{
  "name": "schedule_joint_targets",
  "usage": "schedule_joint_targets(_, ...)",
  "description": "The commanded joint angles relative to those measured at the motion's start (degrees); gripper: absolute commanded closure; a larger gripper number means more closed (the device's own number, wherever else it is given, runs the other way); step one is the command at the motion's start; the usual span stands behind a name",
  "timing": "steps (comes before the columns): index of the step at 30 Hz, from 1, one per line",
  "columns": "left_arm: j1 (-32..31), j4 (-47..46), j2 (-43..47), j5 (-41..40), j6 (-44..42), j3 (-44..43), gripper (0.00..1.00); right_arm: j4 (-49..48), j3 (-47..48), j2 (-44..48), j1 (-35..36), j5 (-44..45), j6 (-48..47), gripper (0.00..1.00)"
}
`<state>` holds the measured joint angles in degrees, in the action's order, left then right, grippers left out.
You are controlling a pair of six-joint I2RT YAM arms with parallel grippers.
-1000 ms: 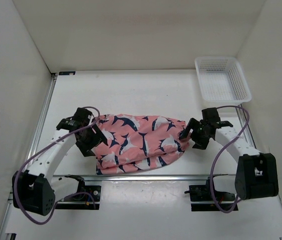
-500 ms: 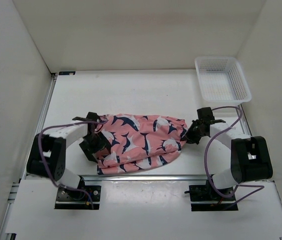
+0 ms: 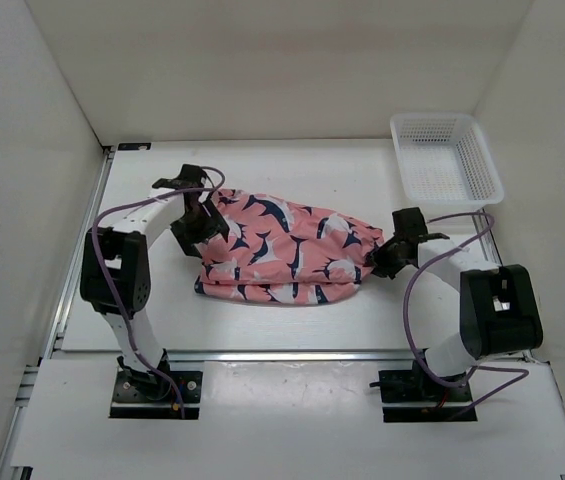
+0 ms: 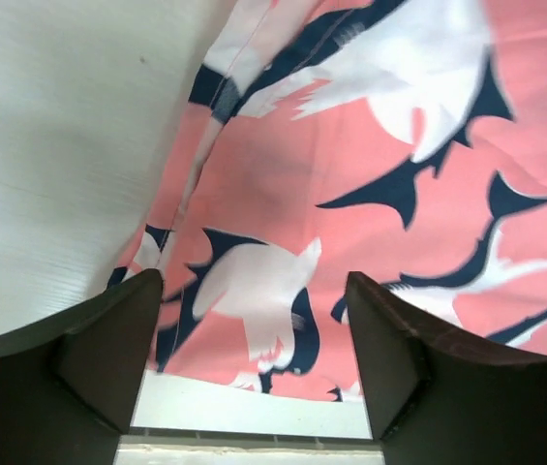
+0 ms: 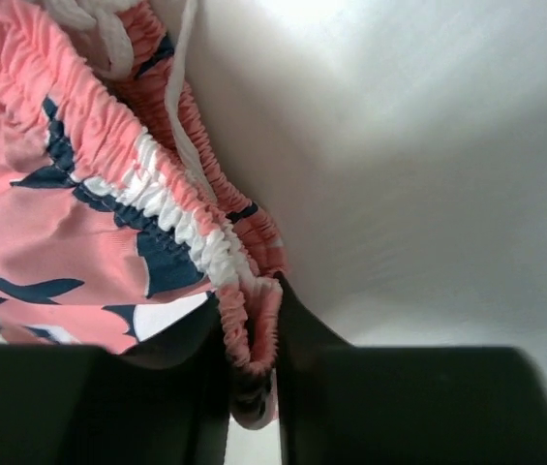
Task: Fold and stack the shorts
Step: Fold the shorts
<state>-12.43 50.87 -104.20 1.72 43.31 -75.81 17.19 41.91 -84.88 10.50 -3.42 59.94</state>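
A white table (image 3: 292, 180) is filling the overhead view, with two arms reaching in from its near edge. The shorts (image 3: 287, 250), salmon pink with navy-and-white sea creatures, are lying in the middle of the table, doubled over lengthways. Their waist is pointing right and their leg ends left. A white mesh basket (image 3: 432, 117) is sitting at the far right corner, apart from the cloth.

The left gripper (image 3: 202, 222) is hovering over the left end of the shorts, toward the near corner. In its wrist view its fingers are spread wide over the printed cloth and holding nothing. The right gripper (image 3: 382, 258) is pinching the gathered elastic waistband (image 5: 196, 223) at its end, jaws pressed tight on the ruffle. A white drawcord (image 5: 108, 44) is trailing loose just beside it.

The step appears to be squaring the shorts for the next fold. It would probably go best if the left fingers close on every layer at that corner. Both ends should then travel together under light, even tension. The cord is worth keeping out of the crease.
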Motion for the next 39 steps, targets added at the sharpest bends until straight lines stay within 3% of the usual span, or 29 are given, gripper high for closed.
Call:
schedule_joint_targets(1, 0.30, 4.67, 4.35, -2.42, -2.62, -0.93, 0.11, 2.83, 6.86, -2.21, 1.27, 4.73, -3.15, 0.70)
schedule_joint_targets(3, 0.30, 5.38, 7.15, -2.42, -2.62, 0.83, 0.10, 3.63, 7.48, -2.22, 1.80, 5.35, -5.62, 0.58)
schedule_joint_targets(6, 0.30, 4.77, 10.58, -0.75, -2.62, 5.49, 0.10, 5.48, 8.89, -1.08, 2.94, 6.75, -7.20, 0.49)
schedule_joint_targets(12, 0.30, 3.53, 12.36, 0.39, -2.62, 12.78, 0.15, 10.40, 9.51, 4.10, 4.08, 9.40, -10.01, 0.46)
schedule_joint_targets(15, 0.30, 1.34, 12.36, 0.92, -2.09, 14.63, 0.33, 10.93, 8.81, 6.04, 4.61, 10.89, -10.64, 0.46)
schedule_joint_targets(16, 0.30, 1.34, 11.66, 0.92, -2.09, 14.64, 0.47, 10.93, 8.80, 6.04, 4.61, 10.89, -10.64, 0.46)
schedule_joint_targets(18, 0.30, 0.72, 10.78, 0.92, -2.09, 13.94, 0.58, 10.93, 8.27, 6.04, 4.61, 11.51, -11.16, 0.52)
schedule_joint_targets(19, 0.30, 0.72, 9.99, 0.92, -2.09, 13.15, 0.71, 10.93, 8.27, 6.04, 4.61, 11.51, -11.16, 0.57)
schedule_joint_targets(20, -0.23, 0.72, 9.46, 0.92, -2.09, 13.14, 0.77, 10.93, 8.27, 6.04, 4.61, 11.51, -11.69, 0.60)
schedule_joint_targets(22, -0.23, 0.72, 9.46, 0.92, -2.62, 12.35, 0.89, 10.93, 8.80, 4.38, 4.61, 11.51, -12.22, 0.76)
schedule_joint_targets(24, -0.23, 0.72, 9.46, 0.92, -2.62, 11.74, 0.89, 10.33, 9.41, 3.58, 4.61, 11.51, -13.00, 0.87)
schedule_joint_targets(25, -0.23, 0.72, 9.46, 0.92, -2.62, 11.13, 0.89, 10.32, 9.42, 2.71, 4.61, 11.51, -13.01, 1.00)
schedule_joint_targets(39, 3.28, 10.03, 22.37, -2.07, -4.19, 3.21, 0.89, 14.18, 18.38, 10.17, 5.84, 10.28, -16.35, 1.00)
